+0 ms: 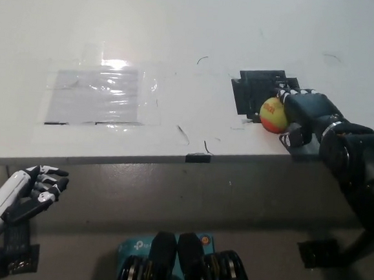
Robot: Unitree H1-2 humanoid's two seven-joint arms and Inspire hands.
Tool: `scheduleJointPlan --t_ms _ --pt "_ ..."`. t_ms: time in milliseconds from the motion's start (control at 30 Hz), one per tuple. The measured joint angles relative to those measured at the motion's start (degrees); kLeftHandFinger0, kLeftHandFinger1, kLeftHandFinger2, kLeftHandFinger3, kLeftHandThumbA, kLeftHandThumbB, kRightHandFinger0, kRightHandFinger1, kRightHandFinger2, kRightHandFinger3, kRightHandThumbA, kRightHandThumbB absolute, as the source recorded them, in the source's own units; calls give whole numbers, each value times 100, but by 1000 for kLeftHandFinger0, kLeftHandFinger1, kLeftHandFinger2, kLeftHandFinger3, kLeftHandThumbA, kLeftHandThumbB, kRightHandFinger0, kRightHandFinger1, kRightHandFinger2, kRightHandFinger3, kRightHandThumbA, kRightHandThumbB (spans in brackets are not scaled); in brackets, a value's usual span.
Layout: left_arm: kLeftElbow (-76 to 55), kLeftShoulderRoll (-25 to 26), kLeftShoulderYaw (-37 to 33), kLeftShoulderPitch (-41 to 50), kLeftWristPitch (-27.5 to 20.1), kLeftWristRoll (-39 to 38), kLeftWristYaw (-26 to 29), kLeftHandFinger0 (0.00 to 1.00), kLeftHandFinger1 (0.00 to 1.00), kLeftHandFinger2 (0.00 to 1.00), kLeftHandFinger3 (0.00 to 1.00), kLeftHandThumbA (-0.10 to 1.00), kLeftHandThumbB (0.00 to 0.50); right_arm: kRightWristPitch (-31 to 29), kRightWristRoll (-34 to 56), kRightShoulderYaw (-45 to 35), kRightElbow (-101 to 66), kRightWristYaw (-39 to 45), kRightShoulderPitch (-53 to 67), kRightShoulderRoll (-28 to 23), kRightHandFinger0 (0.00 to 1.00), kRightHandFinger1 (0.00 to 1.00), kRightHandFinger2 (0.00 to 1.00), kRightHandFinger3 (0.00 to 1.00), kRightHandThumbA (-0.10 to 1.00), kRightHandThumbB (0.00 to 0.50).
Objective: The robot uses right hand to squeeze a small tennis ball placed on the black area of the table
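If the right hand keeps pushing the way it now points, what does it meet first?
The right hand points toward picture left, and the tennis ball is already against it. Beyond lies the black area. Depth is unclear.

A white table (183, 23) fills the upper part of the view, its front edge running across the middle. A sheet of clear plastic film (100, 94) is taped flat on the left — overhead light glares off it near its top edge. Thin dark scuff marks (206, 145) dot the surface. Below the edge lies a grey floor (189, 198) — a teal box (133, 246) sits on it at the bottom.
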Motion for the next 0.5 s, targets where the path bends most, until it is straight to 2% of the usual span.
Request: scheduleJointPlan --t_ms 133,333,500 --pt "13 0 2 0 2 -1 0 426 487 564 661 693 16 92 5 -25 -404 108 108 -47 1000 1000 1000 1000 1000 500" --pt "63 0 17 7 -5 -1 0 425 487 574 667 727 23 208 13 -195 -568 157 160 -124 1000 1000 1000 1000 1000 500" --pt "81 0 11 40 -31 8 0 416 476 576 690 740 23 237 14 -364 -824 144 331 -159 1000 1000 1000 1000 953 500"
